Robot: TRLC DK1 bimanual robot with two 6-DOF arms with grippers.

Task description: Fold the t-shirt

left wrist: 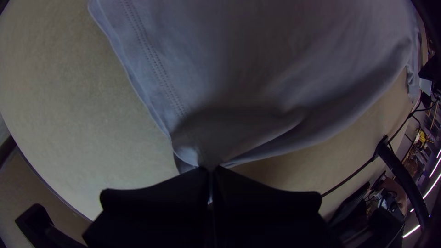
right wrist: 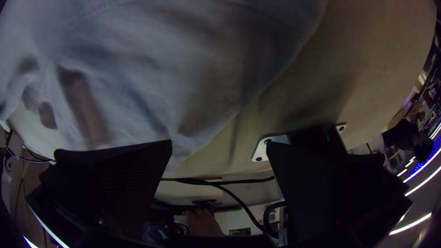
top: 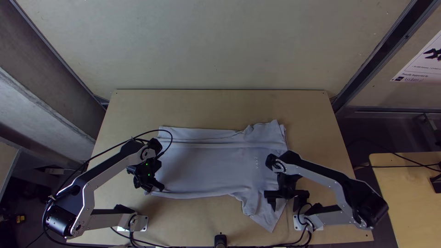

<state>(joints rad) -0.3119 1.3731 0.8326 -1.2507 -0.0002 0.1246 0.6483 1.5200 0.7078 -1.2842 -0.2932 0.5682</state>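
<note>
T-shirt looks light, floppy, best pinched at edges; my left claw grips its hem corner, my right claw gapes open.

Left gripper clamped, right gripper spread wide

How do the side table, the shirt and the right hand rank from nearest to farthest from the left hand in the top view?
1. Shirt: pinched in the left hand.
2. Right hand: over the right side of the worktable.
3. Side table: beyond the worktable, farther right.
</note>
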